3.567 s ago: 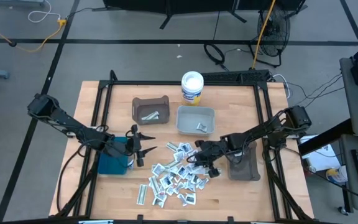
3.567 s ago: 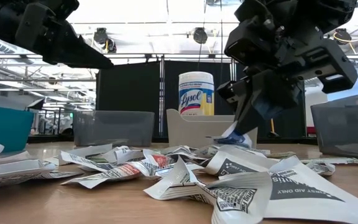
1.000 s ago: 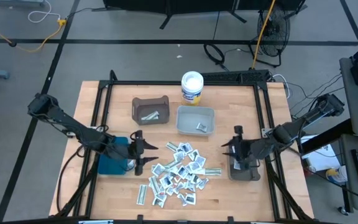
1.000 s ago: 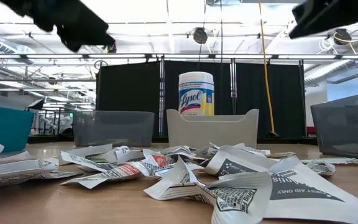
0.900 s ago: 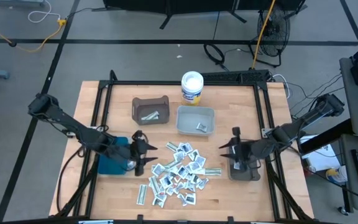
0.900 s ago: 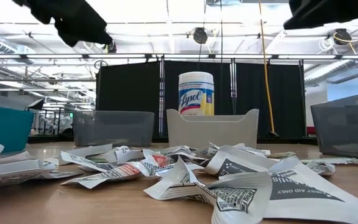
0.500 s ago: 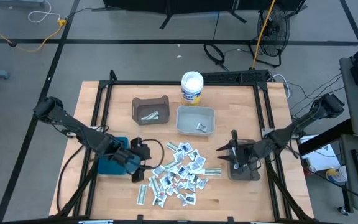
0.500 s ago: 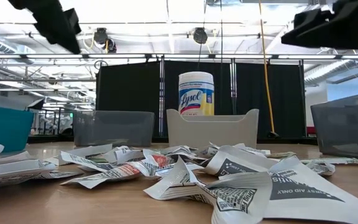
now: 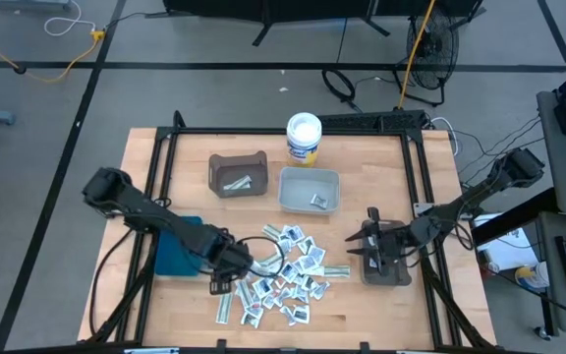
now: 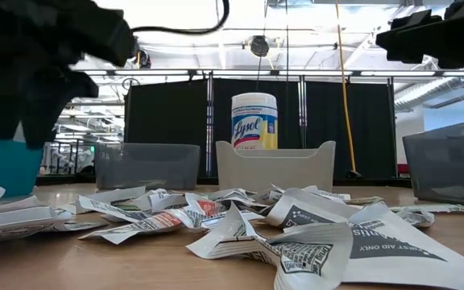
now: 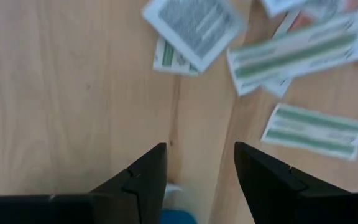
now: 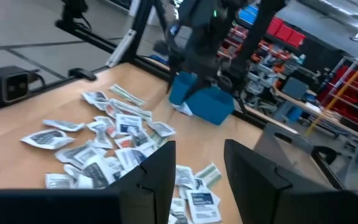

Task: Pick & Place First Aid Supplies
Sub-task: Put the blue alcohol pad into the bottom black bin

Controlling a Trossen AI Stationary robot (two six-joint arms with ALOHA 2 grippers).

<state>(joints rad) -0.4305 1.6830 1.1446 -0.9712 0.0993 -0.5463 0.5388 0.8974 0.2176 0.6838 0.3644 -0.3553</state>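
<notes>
Where the first aid packets (image 9: 285, 273) lie heaped on the near middle of the wooden table (image 9: 362, 305), the left gripper (image 9: 226, 271) hangs at the heap's left edge, fingers spread, empty. The right gripper (image 9: 364, 246) hovers over the right grey bin (image 9: 385, 270), fingers parted, apparently empty. A teal bin (image 9: 173, 256) sits left.

We see the left arm stretched across the table, its left gripper (image 9: 226, 270) angled down low over the wood with fingers (image 11: 143, 180) parted and nothing between them. The right gripper (image 9: 360, 244) hangs off the table surface (fingers likewise apart), its arm bent back towards the right edge.
</notes>
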